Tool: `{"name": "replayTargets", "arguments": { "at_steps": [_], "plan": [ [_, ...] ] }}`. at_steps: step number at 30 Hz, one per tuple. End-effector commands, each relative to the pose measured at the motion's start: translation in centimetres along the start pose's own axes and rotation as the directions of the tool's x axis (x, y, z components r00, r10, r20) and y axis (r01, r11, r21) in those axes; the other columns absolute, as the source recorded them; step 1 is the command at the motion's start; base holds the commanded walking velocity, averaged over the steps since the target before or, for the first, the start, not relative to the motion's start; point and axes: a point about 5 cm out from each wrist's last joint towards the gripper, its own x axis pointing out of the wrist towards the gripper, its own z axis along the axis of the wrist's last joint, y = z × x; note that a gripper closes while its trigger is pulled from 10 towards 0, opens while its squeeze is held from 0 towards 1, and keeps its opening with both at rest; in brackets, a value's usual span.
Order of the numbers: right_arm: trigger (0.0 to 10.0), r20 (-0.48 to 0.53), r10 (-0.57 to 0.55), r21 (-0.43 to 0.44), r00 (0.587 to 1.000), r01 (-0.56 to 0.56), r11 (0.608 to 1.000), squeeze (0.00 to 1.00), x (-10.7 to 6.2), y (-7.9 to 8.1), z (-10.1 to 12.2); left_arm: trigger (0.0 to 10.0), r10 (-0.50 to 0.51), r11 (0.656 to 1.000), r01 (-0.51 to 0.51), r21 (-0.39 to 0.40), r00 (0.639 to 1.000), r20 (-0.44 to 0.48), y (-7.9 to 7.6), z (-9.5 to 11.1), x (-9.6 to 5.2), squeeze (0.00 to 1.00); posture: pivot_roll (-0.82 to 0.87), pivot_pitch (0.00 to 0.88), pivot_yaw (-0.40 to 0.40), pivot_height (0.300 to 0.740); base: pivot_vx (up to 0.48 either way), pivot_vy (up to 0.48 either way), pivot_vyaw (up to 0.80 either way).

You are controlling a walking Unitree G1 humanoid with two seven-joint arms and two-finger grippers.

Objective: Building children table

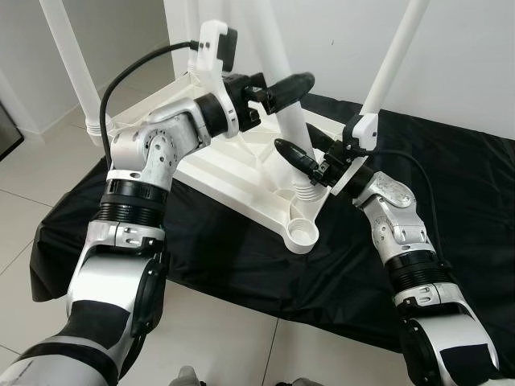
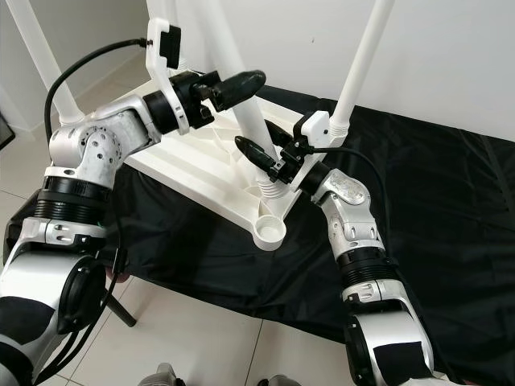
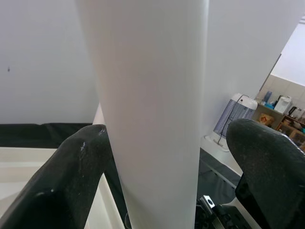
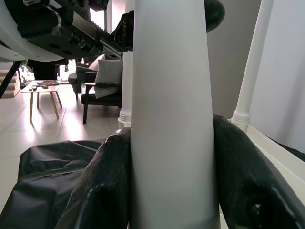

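Left eye view: white table lies upside down on a black cloth; its legs point up.
Right eye view: left gripper high on the near leg, right gripper low.
Left wrist view: jaws wide, leg between, one side touching.
Right wrist view: jaws squeeze the leg.

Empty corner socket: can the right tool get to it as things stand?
Probably not yet: the right tool is closed on the white leg. The empty corner socket sits near the foot of that leg, unobstructed, once it releases.
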Motion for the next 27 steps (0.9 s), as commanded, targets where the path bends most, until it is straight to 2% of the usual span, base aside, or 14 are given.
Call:
{"name": "replayTargets", "arguments": {
  "at_steps": [1,11,12,13,14,24,25,27],
  "plan": [
    [10.0,0.009,0.003,0.004,1.000,-0.003,1.000,0.00,-0.2,0.1,0.1,10.0,-0.037,0.999,0.037,0.014,0.999,0.003,-0.3,0.3,0.4,0.00,0.02,0.000,-0.059,0.740,0.000,0.000,0.00],
    [10.0,0.024,-0.028,-0.015,0.999,0.028,0.999,0.00,-0.1,-0.3,0.5,10.0,-0.070,0.998,0.070,0.003,0.998,0.006,-1.0,-0.3,1.0,0.00,0.01,0.000,-0.056,0.740,0.000,0.000,0.00],
    [10.0,0.027,-0.032,-0.014,0.999,0.032,0.999,0.00,-0.1,-0.4,0.6,7.3,-0.073,0.997,0.073,0.001,0.997,0.007,-1.0,-0.3,1.0,0.00,0.01,0.000,-0.056,0.740,0.000,0.000,0.00],
    [10.0,0.027,-0.032,-0.014,0.999,0.032,0.999,0.00,-0.1,-0.4,0.6,7.3,-0.073,0.997,0.073,0.001,0.997,0.007,-1.0,-0.3,1.0,0.00,0.01,0.000,-0.056,0.740,0.000,0.000,0.00],
    [10.0,0.031,-0.036,-0.016,0.999,0.037,0.999,0.00,-0.1,-0.5,0.7,10.0,-0.075,0.997,0.075,-0.001,0.997,0.003,-1.1,-0.5,1.0,0.00,0.01,0.000,-0.055,0.740,0.000,0.000,0.00],
    [10.0,0.044,-0.051,-0.024,0.998,0.052,0.998,0.00,0.1,-0.8,1.1,10.0,-0.070,0.997,0.070,-0.012,0.997,-0.019,-1.1,-1.4,1.0,0.00,0.01,0.000,-0.056,0.740,0.000,0.000,0.00],
    [10.0,0.050,-0.050,-0.027,0.997,0.051,0.998,0.00,0.2,-0.8,1.2,7.7,-0.076,0.997,0.075,-0.022,0.997,-0.023,-1.2,-1.6,1.0,0.00,0.01,0.000,-0.055,0.740,0.000,0.000,0.00],
    [10.0,0.050,-0.050,-0.027,0.997,0.051,0.998,0.00,0.2,-0.8,1.2,7.7,-0.076,0.997,0.075,-0.022,0.997,-0.023,-1.2,-1.6,1.0,0.00,0.01,0.000,-0.055,0.740,0.000,0.000,0.00]
  ]
}}
